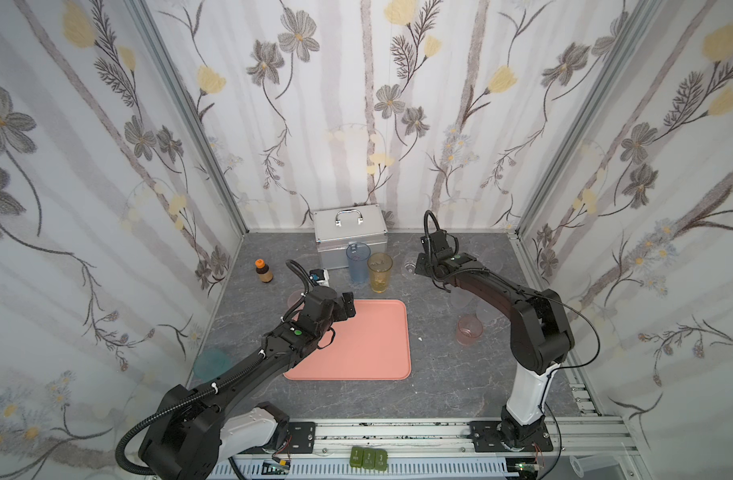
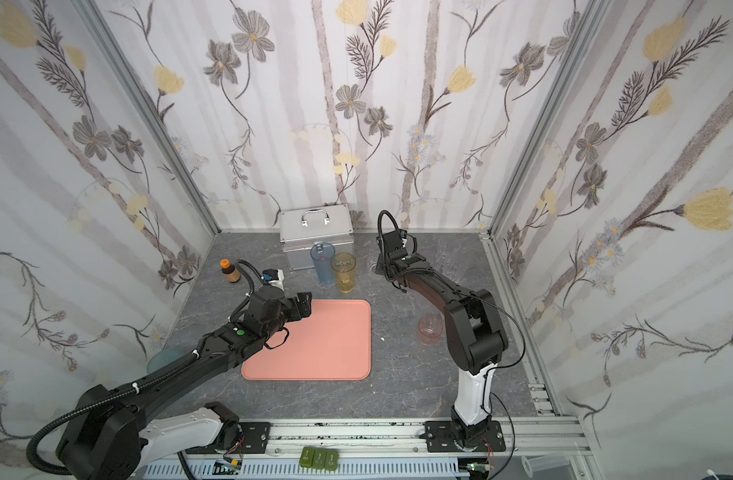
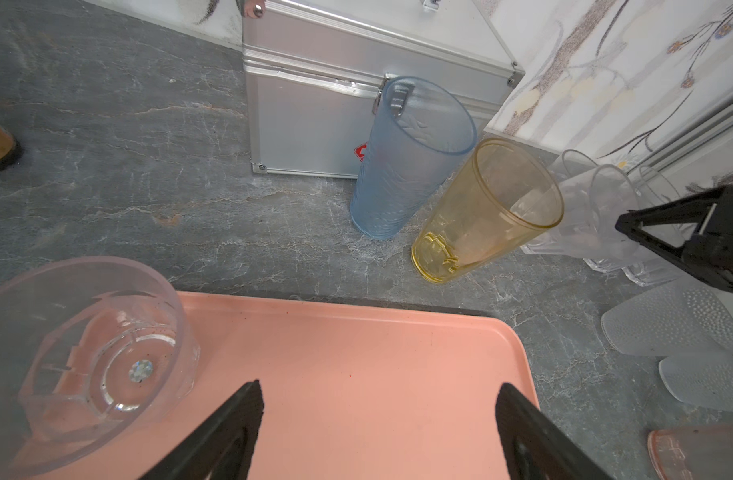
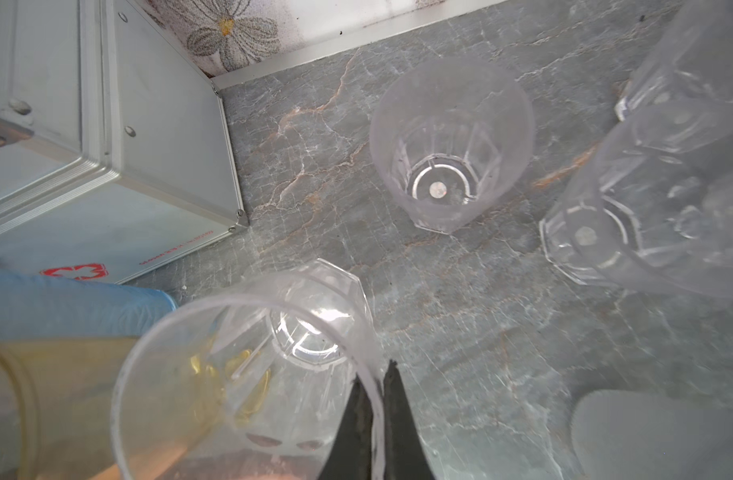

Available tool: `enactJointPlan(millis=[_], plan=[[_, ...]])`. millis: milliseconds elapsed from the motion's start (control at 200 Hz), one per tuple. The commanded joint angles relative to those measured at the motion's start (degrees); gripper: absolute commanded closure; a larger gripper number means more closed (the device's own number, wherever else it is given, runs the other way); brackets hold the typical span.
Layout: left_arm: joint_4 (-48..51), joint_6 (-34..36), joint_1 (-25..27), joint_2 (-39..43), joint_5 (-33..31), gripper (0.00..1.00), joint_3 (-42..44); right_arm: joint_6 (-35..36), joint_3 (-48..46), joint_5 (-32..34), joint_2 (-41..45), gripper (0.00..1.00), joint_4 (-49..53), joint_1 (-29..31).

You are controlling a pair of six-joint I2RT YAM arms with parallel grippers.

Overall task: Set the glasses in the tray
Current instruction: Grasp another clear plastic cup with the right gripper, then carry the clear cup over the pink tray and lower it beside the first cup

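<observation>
So, tray (image 1: 369, 345): near-centre of the surface, mostly bare.
left gripper (image 3: 377, 388): jaws wide apart, nothing between them, hovering over the tray's far-left part.
corner glass (image 3: 94, 357): small and clear, at the tray's far-left corner. It looks to be sitting on the tray, but I can't confirm it's fully inside the rim.
pink glass (image 1: 469, 330): on the surface right of the tray, apart from it.
right gripper (image 4: 376, 372): pinched tight on the rim wall of a clear glass (image 4: 248, 374), one finger inside, one outside.
held glass location: far side, just beside the amber glass (image 1: 380, 272) and blue glass (image 1: 358, 262), near the silver case (image 1: 350, 237).
step: I judge this is lift-off. I'd go straight up first, since a thin-wall pinch may let it swing, and clear the amber glass before heading for the tray.
views: only the right wrist view shows the pinch clearly; in both top views the wrist hides it. Only the left wrist view shows the corner glass clearly.
</observation>
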State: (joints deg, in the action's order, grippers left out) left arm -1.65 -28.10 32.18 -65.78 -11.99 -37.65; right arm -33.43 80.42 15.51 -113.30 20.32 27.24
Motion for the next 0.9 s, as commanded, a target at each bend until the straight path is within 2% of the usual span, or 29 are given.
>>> enactJointPlan(millis=[0,90,205,400,530,685,894], plan=[[-0.8,0.1,-0.3,1.1,-0.8,0.1,-0.7,0.1,-4.1,3.2,5.0,1.0,3.3,0.9],[0.3,0.2,-1.0,1.8,-0.7,0.1,-1.7,-1.0,-10.1,3.3,11.1,1.0,5.4,2.1],[3.0,-0.1,-2.5,1.9,-0.3,0.1,-3.2,-3.3,-15.5,4.0,17.9,1.0,9.9,6.8],[11.8,-0.4,-6.9,3.3,-0.2,0.1,-5.7,-8.8,-15.7,2.7,20.6,1.0,14.7,18.4],[17.0,0.3,-11.8,6.0,-0.3,0.1,-6.3,-10.1,-8.0,-0.2,13.4,1.0,14.1,26.9],[19.2,1.8,-19.5,7.4,2.0,0.1,-7.9,-8.7,6.8,-2.4,0.3,1.0,16.5,32.6],[21.4,2.5,-22.8,10.9,3.4,0.1,-8.1,-7.3,21.5,-6.5,-12.6,0.99,18.0,37.0]])
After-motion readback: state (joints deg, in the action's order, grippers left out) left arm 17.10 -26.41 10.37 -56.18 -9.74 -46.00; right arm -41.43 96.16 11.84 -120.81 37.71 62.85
